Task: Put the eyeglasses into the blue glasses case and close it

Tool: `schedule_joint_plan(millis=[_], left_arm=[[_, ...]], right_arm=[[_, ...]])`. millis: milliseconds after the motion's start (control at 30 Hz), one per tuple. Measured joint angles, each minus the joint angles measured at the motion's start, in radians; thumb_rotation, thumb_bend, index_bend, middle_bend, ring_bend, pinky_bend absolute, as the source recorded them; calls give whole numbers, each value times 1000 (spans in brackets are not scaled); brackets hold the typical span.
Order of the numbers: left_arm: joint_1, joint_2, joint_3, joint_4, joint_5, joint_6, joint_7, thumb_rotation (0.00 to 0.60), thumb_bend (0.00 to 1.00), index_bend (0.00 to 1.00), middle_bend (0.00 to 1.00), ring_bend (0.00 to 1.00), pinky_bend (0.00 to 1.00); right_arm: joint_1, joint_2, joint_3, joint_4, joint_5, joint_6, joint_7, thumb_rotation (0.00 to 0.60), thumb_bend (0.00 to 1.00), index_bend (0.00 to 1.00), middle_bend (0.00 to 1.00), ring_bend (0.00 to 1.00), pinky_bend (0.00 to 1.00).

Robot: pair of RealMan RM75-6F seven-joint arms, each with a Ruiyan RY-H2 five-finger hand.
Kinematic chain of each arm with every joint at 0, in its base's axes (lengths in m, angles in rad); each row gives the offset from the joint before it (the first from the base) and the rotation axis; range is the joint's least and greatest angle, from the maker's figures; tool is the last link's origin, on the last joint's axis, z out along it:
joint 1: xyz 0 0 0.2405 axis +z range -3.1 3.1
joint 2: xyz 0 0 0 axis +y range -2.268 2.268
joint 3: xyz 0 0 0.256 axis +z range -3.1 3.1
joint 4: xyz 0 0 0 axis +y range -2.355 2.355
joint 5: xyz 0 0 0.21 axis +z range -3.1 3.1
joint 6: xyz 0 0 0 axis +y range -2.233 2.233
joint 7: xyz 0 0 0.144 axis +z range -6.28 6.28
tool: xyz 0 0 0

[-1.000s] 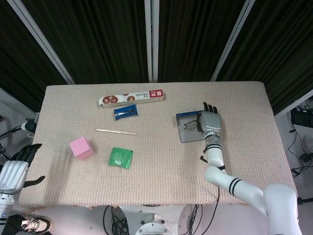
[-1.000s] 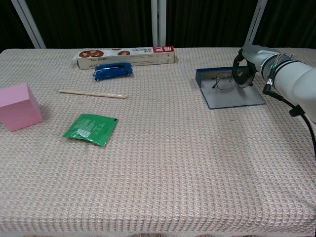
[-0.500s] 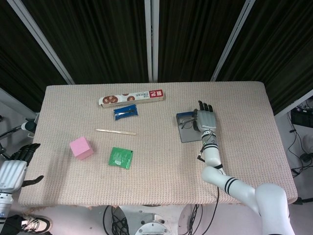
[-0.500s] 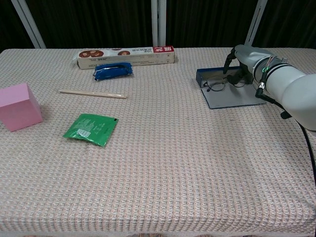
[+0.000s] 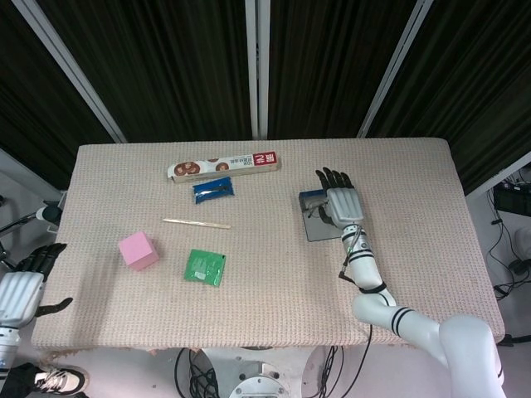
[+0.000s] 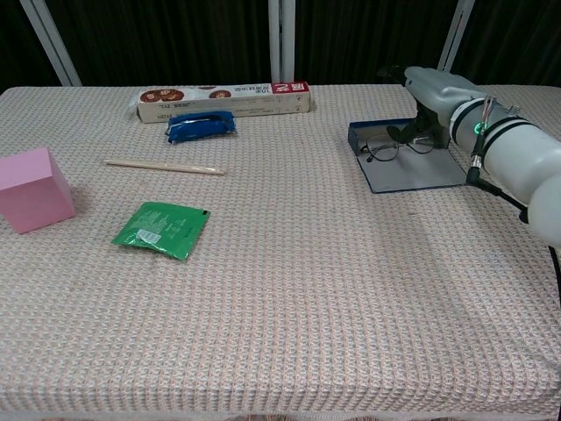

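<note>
The blue glasses case [image 5: 320, 230] [image 6: 422, 173] lies open and flat at the right of the table. The eyeglasses [image 5: 313, 208] [image 6: 396, 146] rest inside it near its rear wall. My right hand [image 5: 339, 199] [image 6: 436, 90] hovers over the rear right part of the case with its fingers spread. Its dark fingertips [image 6: 410, 132] reach past the case's rear edge; only the thumb is by the glasses, and I cannot tell whether it touches the frame. My left hand [image 5: 22, 290] stays off the table's left front corner, fingers apart and holding nothing; only the head view shows it.
A long snack box [image 5: 224, 165] [image 6: 223, 99] lies at the back, with a blue packet [image 5: 213, 190] [image 6: 201, 125] in front of it. A thin wooden stick [image 5: 196, 222] [image 6: 164, 167], a pink cube [image 5: 137, 250] [image 6: 33, 189] and a green packet [image 5: 204, 267] [image 6: 161, 230] occupy the left half.
My right hand carried the eyeglasses left toward the case's rear wall, then spread its fingers and rose. The glasses now lie in the case. The left hand barely moved.
</note>
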Motion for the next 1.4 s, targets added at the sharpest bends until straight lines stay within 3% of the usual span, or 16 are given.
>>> schedule_joint_plan(millis=[100,200,433,1400], left_arm=[[2,-2,2,0,1,1,1,597,97,110,103,105,254],[2,-4,3,-1,4,2,4,598,97,111,104,105,254],[-2,-7,4,-13,11,1,20,597,96,112,103,105,253],[2,11,-5,2,-5,1,-7,598,97,112,104,105,254]], right_arm=[[-49,64,-64,-59,-76,37,14,600,201,0,0,0,0],[-100,139,-121,-130,-111,58,-7,600,166,0,0,0,0],[-175,253,-178,-276,-91,50,-124,600,130,0,0,0,0],[-117,156,-113,-170,18,-78,-242,600,137,0,0,0,0]])
